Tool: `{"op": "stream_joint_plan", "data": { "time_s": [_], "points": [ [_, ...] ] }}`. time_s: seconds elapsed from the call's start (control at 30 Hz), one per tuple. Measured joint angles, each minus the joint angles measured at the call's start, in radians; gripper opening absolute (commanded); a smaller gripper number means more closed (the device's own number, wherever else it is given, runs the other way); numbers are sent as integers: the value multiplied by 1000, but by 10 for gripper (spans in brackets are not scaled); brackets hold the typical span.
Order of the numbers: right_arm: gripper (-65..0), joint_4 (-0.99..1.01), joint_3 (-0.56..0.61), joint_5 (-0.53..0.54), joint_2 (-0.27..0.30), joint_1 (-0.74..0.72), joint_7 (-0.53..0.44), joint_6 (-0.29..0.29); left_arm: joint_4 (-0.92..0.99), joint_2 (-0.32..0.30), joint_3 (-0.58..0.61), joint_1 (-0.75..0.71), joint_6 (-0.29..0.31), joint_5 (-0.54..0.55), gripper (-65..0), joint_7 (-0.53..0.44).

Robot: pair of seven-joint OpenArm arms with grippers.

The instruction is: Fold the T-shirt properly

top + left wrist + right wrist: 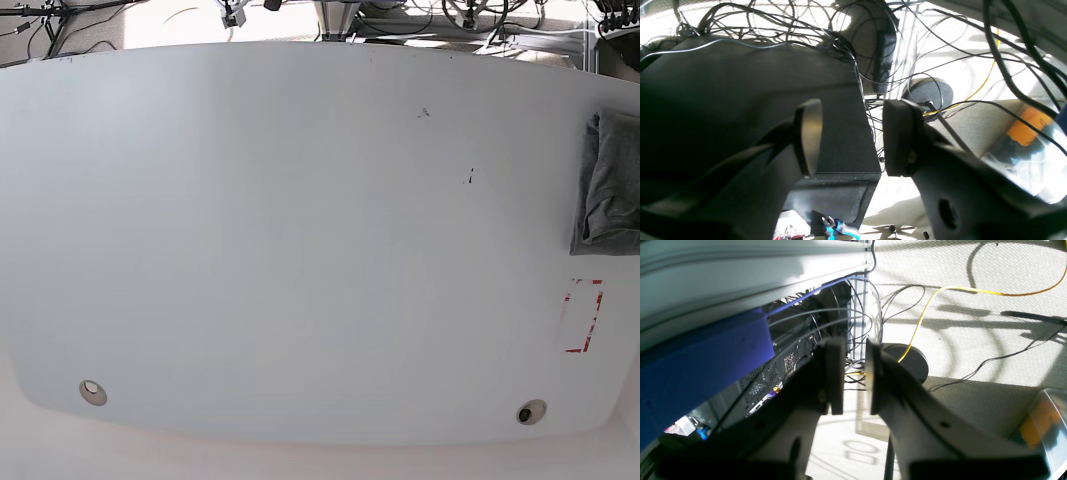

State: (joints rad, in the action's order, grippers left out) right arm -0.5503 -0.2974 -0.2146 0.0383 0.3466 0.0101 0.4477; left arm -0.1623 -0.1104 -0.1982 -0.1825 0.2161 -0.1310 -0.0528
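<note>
T-shirt [610,185] folded, resting at tabletop [300,230] right edge.
Soft, thin, light, likely limp; best pinched at outer hems. Left end effector [850,138] released, empty; right end effector [855,375] nearly clenched, empty.

Hard sunlight floods the floor [973,323] beyond my fingers [835,373], throwing sharp cable shadows; highlights blow out white. My own fingers sit dark, soft and out of focus up close. Edges bow with fisheye warp. The overhead view is evenly bright, pale, slightly hazy.
</note>
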Motion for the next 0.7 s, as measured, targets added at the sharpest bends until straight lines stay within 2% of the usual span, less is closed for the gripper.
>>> {"op": "stream_joint_plan", "data": {
  "time_s": [0.17,0.7],
  "points": [
    [-542,62,-1,-7,3,-43,2,-3,3,4,0,-4,-26,0,-378,3],
    [-542,74,-1,-10,3,-54,1,-2,4,7,0,8,-26,0,-378,6]
  ]
}}
